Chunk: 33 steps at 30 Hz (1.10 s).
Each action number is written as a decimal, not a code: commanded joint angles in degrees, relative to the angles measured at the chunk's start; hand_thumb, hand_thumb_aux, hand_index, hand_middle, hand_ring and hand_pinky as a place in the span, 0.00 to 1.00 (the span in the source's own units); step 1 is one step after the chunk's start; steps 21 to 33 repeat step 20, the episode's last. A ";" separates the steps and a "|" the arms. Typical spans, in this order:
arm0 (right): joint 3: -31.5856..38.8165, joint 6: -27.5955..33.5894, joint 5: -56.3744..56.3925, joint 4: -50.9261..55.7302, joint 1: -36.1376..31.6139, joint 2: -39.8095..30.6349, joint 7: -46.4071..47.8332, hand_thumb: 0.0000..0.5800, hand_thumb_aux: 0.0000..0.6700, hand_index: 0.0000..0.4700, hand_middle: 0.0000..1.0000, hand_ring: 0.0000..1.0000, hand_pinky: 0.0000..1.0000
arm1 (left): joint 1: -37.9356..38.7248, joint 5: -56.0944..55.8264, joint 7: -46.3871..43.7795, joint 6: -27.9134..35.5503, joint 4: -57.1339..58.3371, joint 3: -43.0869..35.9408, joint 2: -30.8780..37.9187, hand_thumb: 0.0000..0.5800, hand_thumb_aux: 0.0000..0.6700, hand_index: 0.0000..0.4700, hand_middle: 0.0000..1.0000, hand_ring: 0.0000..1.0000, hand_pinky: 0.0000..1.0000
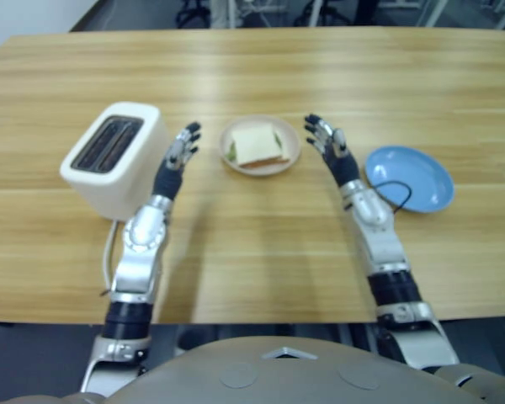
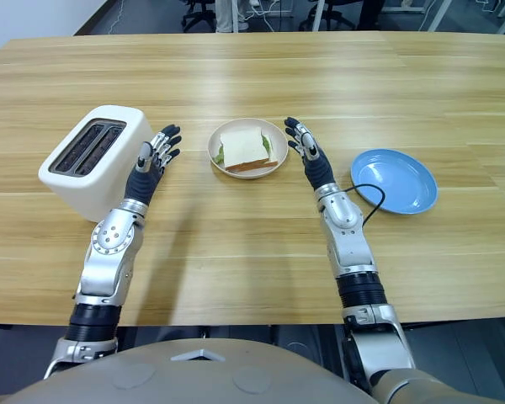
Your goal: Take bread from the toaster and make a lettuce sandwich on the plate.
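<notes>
- Sandwich lies on the beige plate, about midway between the table's left and right edges and somewhat nearer its far edge. It is a pale bread slice on top, with green lettuce peeking out at its sides.
- Left hand is held just left of the plate, between it and the toaster. Its fingers are extended, only lightly bent, and hold nothing.
- Right hand is held just right of the plate, fingers spread and straight, palm turned toward the sandwich, holding nothing.
- Both forearms stretch from the near edge toward the far edge, angled slightly inward.
- Toaster stands toward the left edge, its slots facing up.
- Blue plate sits toward the right edge, with a thin black cable looping over its near rim.
</notes>
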 commanded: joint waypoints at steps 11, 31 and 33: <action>-3.75 -1.34 -0.28 7.73 0.20 3.86 -1.42 0.00 0.00 0.00 0.00 0.00 0.00 | -4.81 -0.33 3.92 -9.89 18.17 4.09 -2.75 0.00 0.00 0.00 0.00 0.00 0.00; -3.58 -6.35 -3.47 14.09 -2.08 3.13 -2.47 0.00 0.00 0.00 0.00 0.00 0.00 | -6.30 0.21 4.37 -14.70 24.63 4.14 -3.37 0.00 0.00 0.00 0.00 0.00 0.00; -3.58 -6.35 -3.47 14.09 -2.08 3.13 -2.47 0.00 0.00 0.00 0.00 0.00 0.00 | -6.30 0.21 4.37 -14.70 24.63 4.14 -3.37 0.00 0.00 0.00 0.00 0.00 0.00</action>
